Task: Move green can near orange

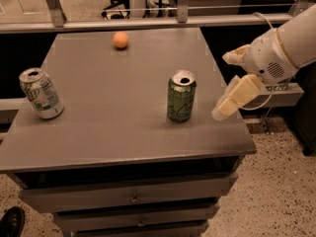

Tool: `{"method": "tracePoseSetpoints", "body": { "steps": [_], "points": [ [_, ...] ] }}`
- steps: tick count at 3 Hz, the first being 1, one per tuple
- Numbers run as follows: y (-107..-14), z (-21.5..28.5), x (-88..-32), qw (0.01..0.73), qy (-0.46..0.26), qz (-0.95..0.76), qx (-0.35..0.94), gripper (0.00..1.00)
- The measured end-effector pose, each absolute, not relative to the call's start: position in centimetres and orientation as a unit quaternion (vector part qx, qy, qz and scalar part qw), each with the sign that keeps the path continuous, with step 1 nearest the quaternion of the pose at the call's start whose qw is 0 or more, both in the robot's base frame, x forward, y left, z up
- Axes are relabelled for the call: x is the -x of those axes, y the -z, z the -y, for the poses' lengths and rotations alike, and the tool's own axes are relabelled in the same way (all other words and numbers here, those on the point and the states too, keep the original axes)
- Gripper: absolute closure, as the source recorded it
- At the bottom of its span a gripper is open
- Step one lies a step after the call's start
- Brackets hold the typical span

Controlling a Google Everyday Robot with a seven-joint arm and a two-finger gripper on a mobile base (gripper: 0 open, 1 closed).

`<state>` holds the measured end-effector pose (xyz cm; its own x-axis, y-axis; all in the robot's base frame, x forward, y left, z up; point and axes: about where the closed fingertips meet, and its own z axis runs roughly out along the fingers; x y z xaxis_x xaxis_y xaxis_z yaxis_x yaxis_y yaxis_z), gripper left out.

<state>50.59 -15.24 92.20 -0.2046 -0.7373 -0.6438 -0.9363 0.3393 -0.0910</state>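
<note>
The arm (298, 28) comes in from the upper right corner of the frame, a thick white tube sloping down and to the left. It ends in a rounded white wrist housing (269, 63) near the right edge, about a third of the way down, with a small round patch of vent holes on the side facing me. From that housing the gripper (223, 85) reaches left and downward, just right of the green can. Its two cream-coloured fingers (236, 97) stand apart with a clear gap between them. The upper one looks short and juts left. The lower one is longer and slants down-left, its tip the lowest part of the robot in view.
</note>
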Motion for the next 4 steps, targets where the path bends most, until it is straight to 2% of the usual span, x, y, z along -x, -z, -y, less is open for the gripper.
{"method": "tracePoseSetpoints", "body": {
  "steps": [2, 3, 4],
  "points": [
    [-91.8, 9.1, -54.3, 0.422, -0.288, -0.706, 0.490, 0.00],
    [-91.2, 8.0, -54.4, 0.435, -0.310, -0.697, 0.478, 0.00],
    [-89.8, 7.5, -54.1, 0.442, -0.325, -0.695, 0.465, 0.26]
  ]
}}
